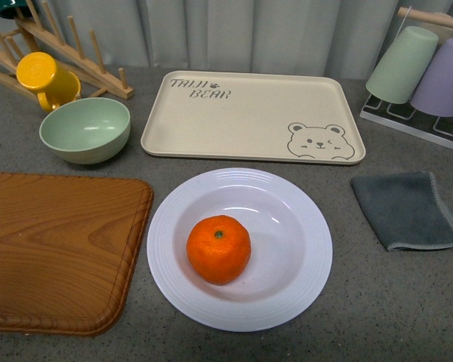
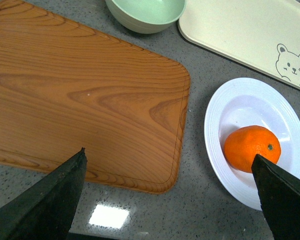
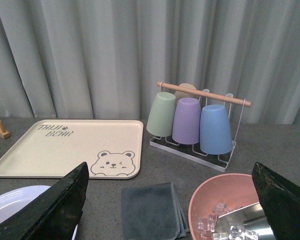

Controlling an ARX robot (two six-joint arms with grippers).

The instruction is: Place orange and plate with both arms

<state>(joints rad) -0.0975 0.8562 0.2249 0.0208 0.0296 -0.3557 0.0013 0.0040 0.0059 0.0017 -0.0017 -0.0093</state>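
White plate [image 1: 240,249] nearest, orange [image 1: 219,249] resting inside, both hands open

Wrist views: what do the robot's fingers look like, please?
The left gripper and right gripper each show two matte black fingers, wedge-shaped, tapering to a point. No cables or markings are visible. The front view shows neither arm.
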